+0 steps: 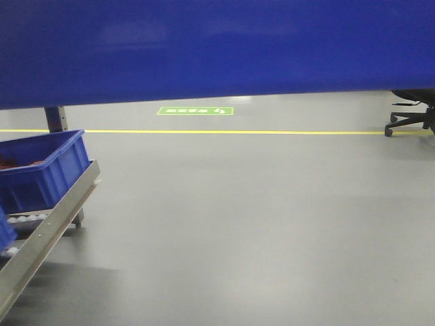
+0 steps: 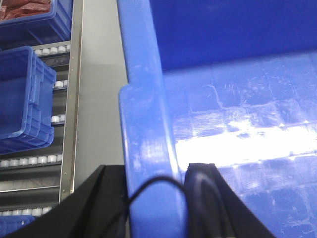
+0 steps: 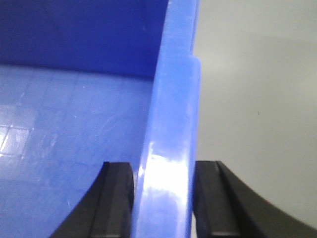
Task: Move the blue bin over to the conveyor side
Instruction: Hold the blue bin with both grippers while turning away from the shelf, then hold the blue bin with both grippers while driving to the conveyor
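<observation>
1. Far off to the left of the left tool stands a steel roller rack (image 2: 74, 99). It carries a blue crate (image 2: 25, 94) and, further along, another crate showing red packets (image 2: 29, 15).
2. The left tool (image 2: 153, 171) straddles the left rim of the blue bin (image 1: 217, 47). One of its black fingers (image 2: 203, 188) is inside the wall and the other is outside, so it is closed narrowly on that thick lip.
3. A thin black cable (image 2: 153, 186) loops across the rim between those fingers.
4. To the right of this tool lies the bin's scuffed, glossy bottom, with a bright glare band across it.
5. From the front, the bin's long side wall fills the whole upper view. It hangs above the grey floor (image 1: 238, 224) and touches no surface.
6. Beyond and below it, a yellow line (image 1: 238, 132) runs across the floor and a green floor sign (image 1: 195, 111) lies just behind the line.
7. The right tool (image 3: 161, 166) grips the bin's opposite rim the same way, with the bin's inside to its left and bare floor to its right.
8. Its pads (image 3: 116, 198) look pressed to the lip, though the close blur leaves actual contact a little unsure.
9. Away to the right, a black office chair (image 1: 411, 112) is partly visible under the bin's edge.
</observation>
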Controlling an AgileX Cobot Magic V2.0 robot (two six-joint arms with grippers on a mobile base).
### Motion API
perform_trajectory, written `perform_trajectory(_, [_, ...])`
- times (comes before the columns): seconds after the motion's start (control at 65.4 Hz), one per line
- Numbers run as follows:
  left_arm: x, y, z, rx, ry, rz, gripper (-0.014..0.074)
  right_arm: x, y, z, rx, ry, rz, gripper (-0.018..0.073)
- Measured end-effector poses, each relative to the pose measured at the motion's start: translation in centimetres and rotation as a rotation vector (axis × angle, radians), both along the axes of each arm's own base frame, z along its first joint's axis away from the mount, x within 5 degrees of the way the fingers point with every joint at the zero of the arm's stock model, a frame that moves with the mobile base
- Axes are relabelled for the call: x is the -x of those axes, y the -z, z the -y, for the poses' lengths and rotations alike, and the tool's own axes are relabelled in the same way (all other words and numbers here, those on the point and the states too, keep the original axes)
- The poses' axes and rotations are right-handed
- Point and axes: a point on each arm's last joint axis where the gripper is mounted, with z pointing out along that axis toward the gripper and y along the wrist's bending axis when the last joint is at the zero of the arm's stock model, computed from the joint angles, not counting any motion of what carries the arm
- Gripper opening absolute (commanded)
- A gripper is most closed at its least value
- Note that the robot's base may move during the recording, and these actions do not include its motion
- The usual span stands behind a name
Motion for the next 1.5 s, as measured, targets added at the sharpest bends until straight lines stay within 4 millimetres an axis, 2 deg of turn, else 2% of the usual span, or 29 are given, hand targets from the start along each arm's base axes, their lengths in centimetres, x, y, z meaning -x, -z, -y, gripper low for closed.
perform_trajectory(1.498, [0.00, 0.00, 0.00, 0.000, 0.000, 0.000, -0.0009, 0.12, -0.07, 0.02, -0.001, 0.000, 0.003, -0.0078])
